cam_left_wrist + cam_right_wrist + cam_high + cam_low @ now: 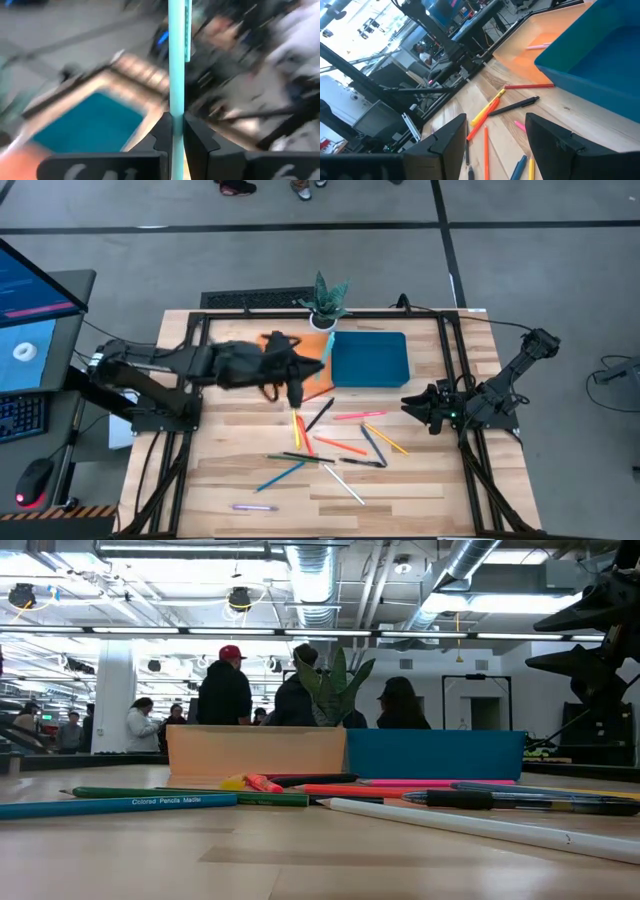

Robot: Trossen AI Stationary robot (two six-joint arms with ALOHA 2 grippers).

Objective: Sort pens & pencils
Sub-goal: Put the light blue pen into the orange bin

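Teal pen clamped in left hand; surroundings blurred.

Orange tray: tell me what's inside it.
The right wrist view shows one pink stick lying in the orange tray. From above, the left arm and its end effector cover most of the tray, so anything else stays hidden.

Teal pen pinched upright between left gripper fingers, above trays. Other pens & pencils scattered flat on table, mixed colours, some crossing; purple one apart near front edge.
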